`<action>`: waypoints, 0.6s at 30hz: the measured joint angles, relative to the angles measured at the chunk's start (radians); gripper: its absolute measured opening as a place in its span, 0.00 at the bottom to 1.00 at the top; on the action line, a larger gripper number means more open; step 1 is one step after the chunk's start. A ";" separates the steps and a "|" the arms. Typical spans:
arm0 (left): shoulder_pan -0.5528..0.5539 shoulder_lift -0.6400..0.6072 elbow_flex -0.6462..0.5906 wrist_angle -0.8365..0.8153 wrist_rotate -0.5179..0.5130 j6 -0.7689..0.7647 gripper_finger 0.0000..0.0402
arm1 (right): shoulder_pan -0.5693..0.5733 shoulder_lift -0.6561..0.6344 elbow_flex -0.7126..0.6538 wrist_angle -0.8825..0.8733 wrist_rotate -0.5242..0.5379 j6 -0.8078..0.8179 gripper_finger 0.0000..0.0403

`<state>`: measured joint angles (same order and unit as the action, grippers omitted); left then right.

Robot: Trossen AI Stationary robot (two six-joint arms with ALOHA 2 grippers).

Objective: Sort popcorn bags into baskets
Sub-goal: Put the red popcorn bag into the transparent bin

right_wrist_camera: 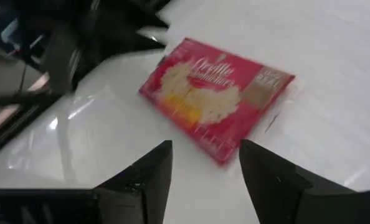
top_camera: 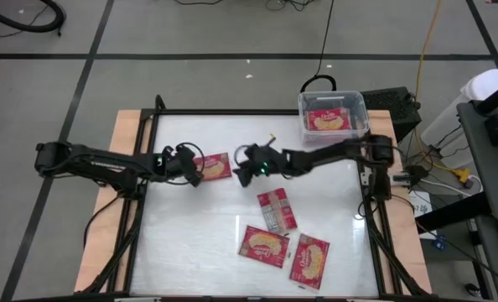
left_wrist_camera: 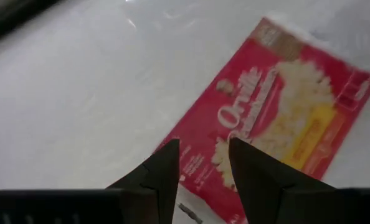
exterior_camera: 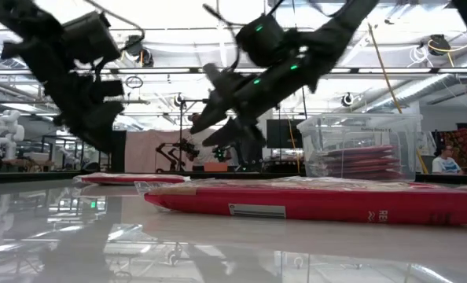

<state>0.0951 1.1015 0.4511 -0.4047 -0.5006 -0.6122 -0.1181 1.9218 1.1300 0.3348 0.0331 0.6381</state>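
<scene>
My right gripper [right_wrist_camera: 200, 165] hung open just above the table, its fingers apart with nothing between them, aimed at the near edge of a popcorn bag [top_camera: 213, 165] lying face up. My left gripper [left_wrist_camera: 203, 163] stood on the left side of that same bag, also parted and empty, its fingertips over the bag's corner. I judged the step to be choosing and closing in on this bag; the next move called for one gripper to drop onto an edge and pinch, since the packet lay flat on the smooth table [top_camera: 190, 243].

The clear basket [top_camera: 358, 102] sat well apart from the bag, beyond my right arm, with several packets inside. Three more bags [top_camera: 276, 209] lay near the bag, toward the table's front.

Only the high view showed both grippers flanking the bag; the wrist views alone showed the gaps between the fingers.
</scene>
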 joint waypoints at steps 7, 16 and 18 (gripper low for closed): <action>0.018 0.000 -0.158 0.223 0.104 -0.016 0.36 | -0.064 0.165 0.164 -0.027 -0.151 0.045 0.56; 0.016 -0.003 -0.247 0.328 0.135 -0.038 0.36 | -0.089 0.239 0.240 -0.101 -0.189 0.074 0.65; 0.016 -0.003 -0.253 0.329 0.139 -0.042 0.36 | -0.090 0.219 0.240 -0.135 -0.177 0.064 0.65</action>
<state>0.1112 1.0985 0.1982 -0.0757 -0.3619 -0.6544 -0.2085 2.1412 1.3697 0.1999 -0.1443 0.7023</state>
